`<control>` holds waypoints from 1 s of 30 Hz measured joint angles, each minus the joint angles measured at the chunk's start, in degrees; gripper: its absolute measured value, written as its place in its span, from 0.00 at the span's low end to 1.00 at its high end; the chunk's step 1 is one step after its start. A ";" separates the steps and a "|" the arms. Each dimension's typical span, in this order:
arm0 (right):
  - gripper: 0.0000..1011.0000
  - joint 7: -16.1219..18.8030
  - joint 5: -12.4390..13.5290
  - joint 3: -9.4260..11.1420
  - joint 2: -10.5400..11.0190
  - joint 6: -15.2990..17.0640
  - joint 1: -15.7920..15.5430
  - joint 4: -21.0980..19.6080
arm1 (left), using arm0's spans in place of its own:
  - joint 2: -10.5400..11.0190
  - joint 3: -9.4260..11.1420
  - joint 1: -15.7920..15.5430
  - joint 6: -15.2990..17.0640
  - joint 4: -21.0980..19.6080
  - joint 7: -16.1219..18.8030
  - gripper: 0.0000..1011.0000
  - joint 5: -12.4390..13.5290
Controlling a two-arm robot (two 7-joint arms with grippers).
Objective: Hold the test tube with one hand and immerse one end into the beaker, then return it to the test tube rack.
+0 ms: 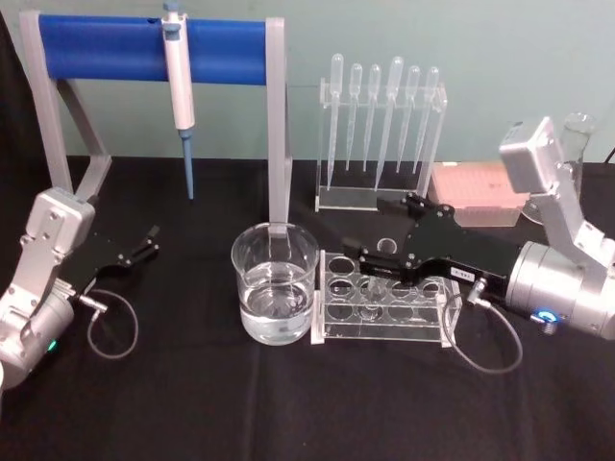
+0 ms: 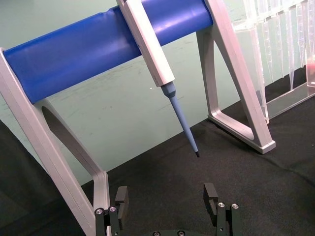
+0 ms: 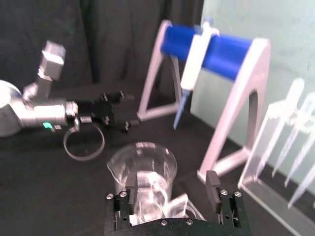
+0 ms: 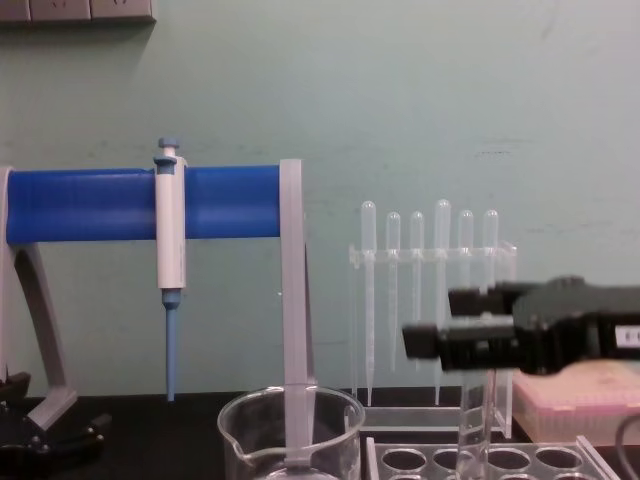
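The test tube (image 4: 476,415) stands upright in the clear rack (image 1: 332,327) just right of the beaker (image 1: 275,284). Its rim (image 1: 387,247) shows from above. The beaker is a wide glass holding some water, also seen in the right wrist view (image 3: 142,164). My right gripper (image 1: 370,235) hovers over the rack at the tube's top, open, with a finger on each side of the rim and not closed on it. In the right wrist view its fingers (image 3: 212,182) stand wide apart. My left gripper (image 1: 146,243) rests open on the table's left, away from the glassware.
A grey stand with a blue bar (image 1: 144,50) holds a hanging pipettor (image 1: 179,91) behind the beaker. A clear rack of plastic pipettes (image 1: 380,125) and a pink tip box (image 1: 478,190) sit at the back right. Black cloth covers the table.
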 joint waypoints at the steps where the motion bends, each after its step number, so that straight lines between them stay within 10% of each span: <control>1: 0.88 0.04 0.09 0.27 -0.03 -0.50 -0.20 -0.36 | 0.00 0.00 0.00 0.00 0.00 0.00 0.99 0.00; 11: 0.99 -3.52 0.96 5.08 -1.10 -5.50 -4.45 -3.96 | 0.00 0.00 0.00 0.00 0.00 0.00 0.99 0.00; 30: 0.99 -27.29 -6.94 14.82 -8.55 -4.88 -15.85 -2.03 | 0.00 0.00 0.00 0.00 0.00 0.00 0.99 0.00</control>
